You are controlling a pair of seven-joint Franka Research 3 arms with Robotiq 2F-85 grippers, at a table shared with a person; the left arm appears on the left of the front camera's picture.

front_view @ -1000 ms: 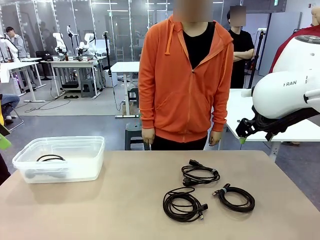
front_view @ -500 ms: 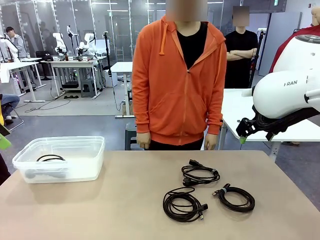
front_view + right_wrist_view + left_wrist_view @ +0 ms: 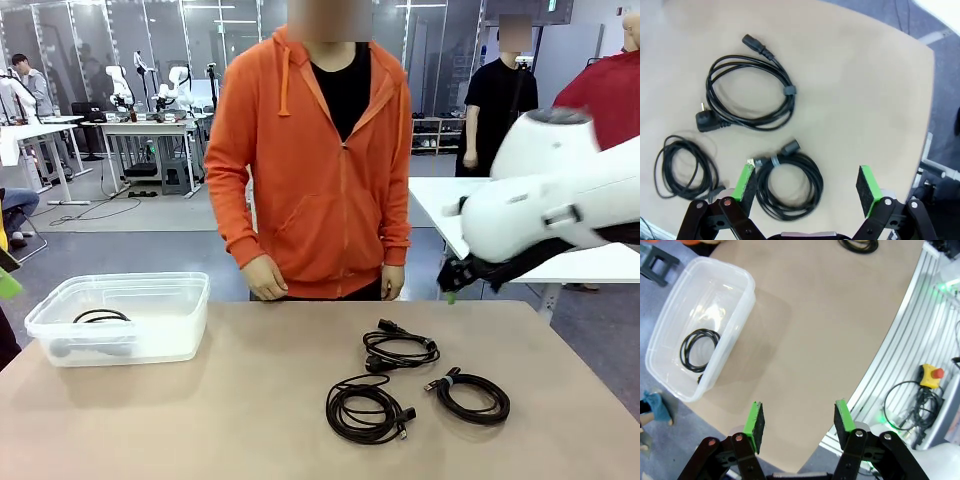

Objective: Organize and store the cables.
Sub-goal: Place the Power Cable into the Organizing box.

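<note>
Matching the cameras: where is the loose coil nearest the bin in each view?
Front: coil, low centre of the table.
Left wrist: coil cut by the top edge.
Right wrist: coil at the left edge, low.
Shared landmark: the tan table.

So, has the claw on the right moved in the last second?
Yes. The right claw has shifted left and slightly down, judged against the unmoved cables.

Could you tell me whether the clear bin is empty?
Not empty: one black coiled cable lies inside the bin.
</note>
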